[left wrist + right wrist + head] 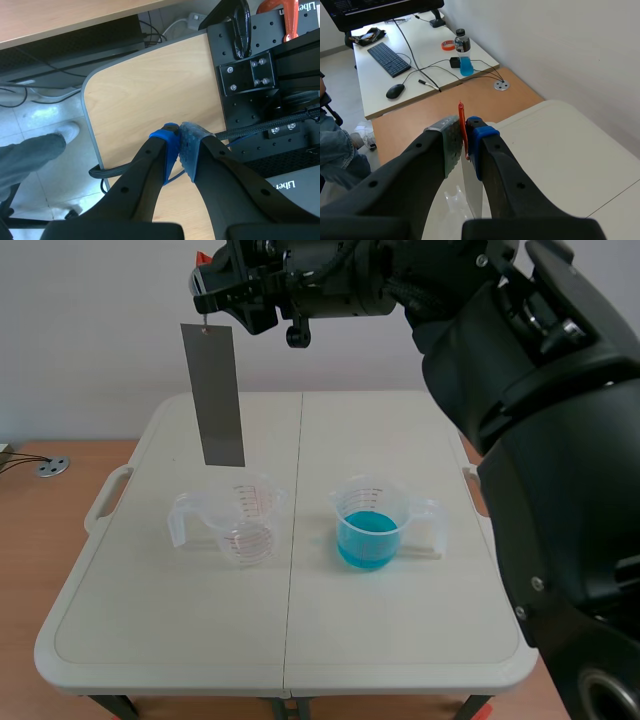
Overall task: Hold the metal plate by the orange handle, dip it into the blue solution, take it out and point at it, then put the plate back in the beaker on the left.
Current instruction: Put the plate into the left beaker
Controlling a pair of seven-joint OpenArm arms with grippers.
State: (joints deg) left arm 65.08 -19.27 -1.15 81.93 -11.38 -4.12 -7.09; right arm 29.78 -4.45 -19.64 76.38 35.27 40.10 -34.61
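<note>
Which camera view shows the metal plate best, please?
The scene view: the whole metal plate hangs from the right gripper. The right wrist view shows only a sliver; the left wrist view, nothing.

Metal plate hanging in the air over the empty beaker, blue solution standing beside it.

The metal plate (pixel 212 395), a long flat grey strip, is hanging nearly upright with a slight tilt, clear of the table (pixel 150 640), its lower edge hovering just above the rim of the empty beaker (pixel 240 525). The right gripper (pixel 465 137) is pinching the thin orange handle (pixel 461 117) at the plate's top end between its pads. The empty beaker, clear plastic with printed measuring marks, is standing upright on the table's left half. The second beaker (pixel 375 502), of the same kind, is standing upright just across the centre seam, apart from the first, their handles pointing away from each other. It is holding the blue solution (pixel 367 540) in roughly its lower half.
</note>
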